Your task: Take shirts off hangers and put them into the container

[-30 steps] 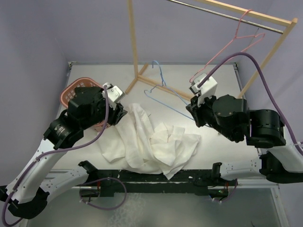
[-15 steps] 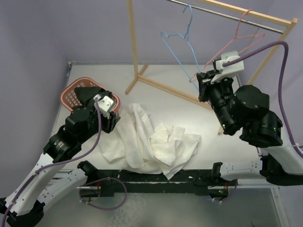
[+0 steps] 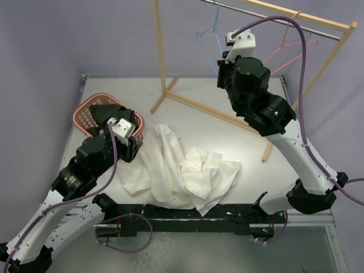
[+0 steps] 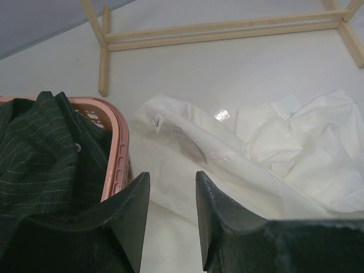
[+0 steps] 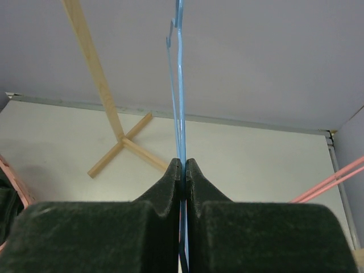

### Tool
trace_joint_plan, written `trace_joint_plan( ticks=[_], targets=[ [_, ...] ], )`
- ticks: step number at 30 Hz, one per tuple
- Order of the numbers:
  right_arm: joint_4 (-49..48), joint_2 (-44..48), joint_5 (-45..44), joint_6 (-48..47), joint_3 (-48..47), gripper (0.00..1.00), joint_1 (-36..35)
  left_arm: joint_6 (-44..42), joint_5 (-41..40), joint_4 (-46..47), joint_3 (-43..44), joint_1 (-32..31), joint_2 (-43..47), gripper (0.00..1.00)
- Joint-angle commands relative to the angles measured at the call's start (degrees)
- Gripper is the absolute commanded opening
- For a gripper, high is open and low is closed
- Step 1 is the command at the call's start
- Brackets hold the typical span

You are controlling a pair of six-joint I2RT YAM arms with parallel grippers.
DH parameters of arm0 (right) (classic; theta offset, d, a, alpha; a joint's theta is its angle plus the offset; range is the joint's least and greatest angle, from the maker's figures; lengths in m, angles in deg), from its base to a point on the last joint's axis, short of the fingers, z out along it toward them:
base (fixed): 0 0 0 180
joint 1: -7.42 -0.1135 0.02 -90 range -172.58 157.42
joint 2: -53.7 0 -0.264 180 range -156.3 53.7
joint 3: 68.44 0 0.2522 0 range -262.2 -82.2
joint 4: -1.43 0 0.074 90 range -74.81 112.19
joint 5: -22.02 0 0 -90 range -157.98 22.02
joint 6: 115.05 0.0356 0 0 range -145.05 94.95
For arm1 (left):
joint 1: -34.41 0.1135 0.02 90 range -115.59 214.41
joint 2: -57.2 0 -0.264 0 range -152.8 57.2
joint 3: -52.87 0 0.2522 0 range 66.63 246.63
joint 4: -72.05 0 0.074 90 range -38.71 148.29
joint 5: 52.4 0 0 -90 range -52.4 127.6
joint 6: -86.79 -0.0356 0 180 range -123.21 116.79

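The white shirt [image 3: 187, 170] [image 4: 284, 148] lies crumpled on the table, off any hanger. Inside the pink container [image 3: 79, 114] [image 4: 122, 153] lies the dark pinstriped shirt [image 4: 40, 148]. My left gripper [image 4: 170, 176] hovers open just right of the container's rim, above the white shirt's edge, with nothing between its fingers. High up, my right gripper [image 5: 183, 162] is shut on the blue hanger [image 5: 181, 85] [image 3: 206, 38], whose hook is near the metal rail [image 3: 267, 14]. The pink hanger [image 3: 287, 45] [image 5: 330, 182] hangs bare on that rail.
The wooden rack [image 3: 159, 51] stands at the back of the table, its foot bars [image 4: 227, 35] running along the surface behind the white shirt. The right arm [image 3: 256, 96] reaches up between the rack's posts. Walls close in the left and back sides.
My right arm has lifted the blue hanger off the table up to the rail. The left gripper has drawn back slightly beside the container and its jaws have narrowed a little.
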Motion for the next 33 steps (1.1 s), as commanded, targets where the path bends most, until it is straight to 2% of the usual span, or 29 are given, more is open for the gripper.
trace_joint_plan(
  ticks=[1, 8, 16, 22, 28, 33],
  targets=[
    [-8.2, 2.66, 2.98, 1.81, -0.37, 0.0, 0.6, 1.21, -0.17, 2.93, -0.32, 0.26, 0.64, 0.41],
    [-12.12, 5.69, 1.97, 0.66, 3.03, 0.0, 0.74, 1.28, 0.33, 2.74, -0.39, 0.29, 0.18, 0.41],
    [-14.59, 4.54, 0.54, -1.14, 2.2, 0.0, 2.51, 1.72, 0.24, 2.3, -0.52, 0.26, 0.48, 0.41],
    [-12.04, 1.45, 1.5, -0.63, -1.12, 0.0, 5.23, 1.81, 0.32, 2.22, -0.6, 0.2, 0.38, 0.41],
    [-10.78, 0.4, 3.84, 1.68, 0.01, 0.0, 7.58, 1.94, 0.28, 1.94, -0.72, 0.22, -0.03, 0.42],
    [-9.16, 0.67, 6.67, 2.21, 1.49, 0.0, 7.73, 1.58, 2.98, 2.04, -0.61, 0.21, -1.21, 0.48]
  ],
)
